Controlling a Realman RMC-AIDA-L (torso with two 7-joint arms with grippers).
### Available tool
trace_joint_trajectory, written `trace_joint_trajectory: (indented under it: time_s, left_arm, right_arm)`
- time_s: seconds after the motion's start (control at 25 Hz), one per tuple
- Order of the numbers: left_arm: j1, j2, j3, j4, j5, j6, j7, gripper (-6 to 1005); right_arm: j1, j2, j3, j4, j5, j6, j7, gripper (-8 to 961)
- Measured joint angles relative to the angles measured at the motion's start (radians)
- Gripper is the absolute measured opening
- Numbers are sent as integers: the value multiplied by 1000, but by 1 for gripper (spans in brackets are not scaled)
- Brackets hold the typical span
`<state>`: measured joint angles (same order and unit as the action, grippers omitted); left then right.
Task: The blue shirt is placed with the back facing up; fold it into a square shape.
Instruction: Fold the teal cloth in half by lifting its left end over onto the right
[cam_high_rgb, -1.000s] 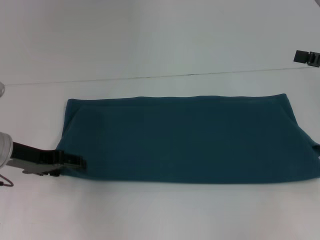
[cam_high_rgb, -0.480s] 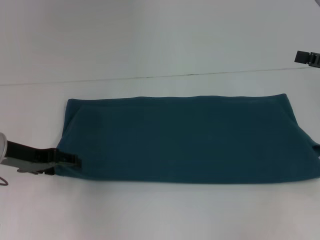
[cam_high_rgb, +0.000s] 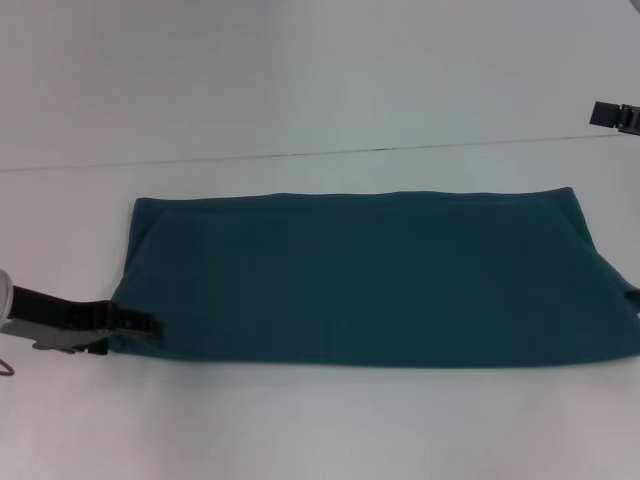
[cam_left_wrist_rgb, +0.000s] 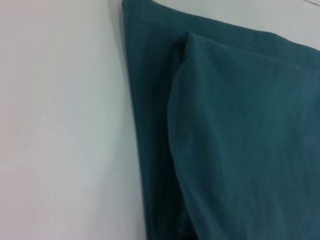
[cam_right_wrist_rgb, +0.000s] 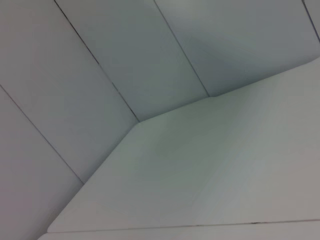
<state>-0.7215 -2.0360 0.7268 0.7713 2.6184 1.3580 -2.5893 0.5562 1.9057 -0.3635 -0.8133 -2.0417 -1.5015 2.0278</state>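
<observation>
Shirt (cam_high_rgb: 370, 275) lies flat on the white table (cam_high_rgb: 300, 80), already folded into a long band running left to right, its far edge near the seam line across the table. From the left wrist view the blue shirt (cam_left_wrist_rgb: 240, 140) shows a tucked layer lying over a lower one, with the left edge straight against the table (cam_left_wrist_rgb: 55, 125). My left claw (cam_high_rgb: 140, 324) sits low at the near left corner of the band; over the last second it has slid back leftward only a touch, still just over the corner's edge. The corner has not lifted or followed, so I judge I have let go or missed the grab; the jaws are parted wide. My right claw (cam_high_rgb: 612, 114) hangs parked at the far right, well apart from the cloth, state not readable. Band is not yet square: it needs folding end over end, so a firm pinch at a left corner comes next.
</observation>
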Motion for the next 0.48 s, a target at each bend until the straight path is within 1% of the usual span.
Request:
trace_joint_trajectory:
  time_s: [0.32, 0.48]
  left_arm:
    - [20, 9, -3, 34, 4, 15, -3, 876]
    - [22, 12, -2, 39, 30, 41, -20, 875]
  right_arm:
    - [-1, -1, 0, 2, 0, 1, 0, 909]
    - [-1, -1, 0, 1, 0, 2, 1, 909]
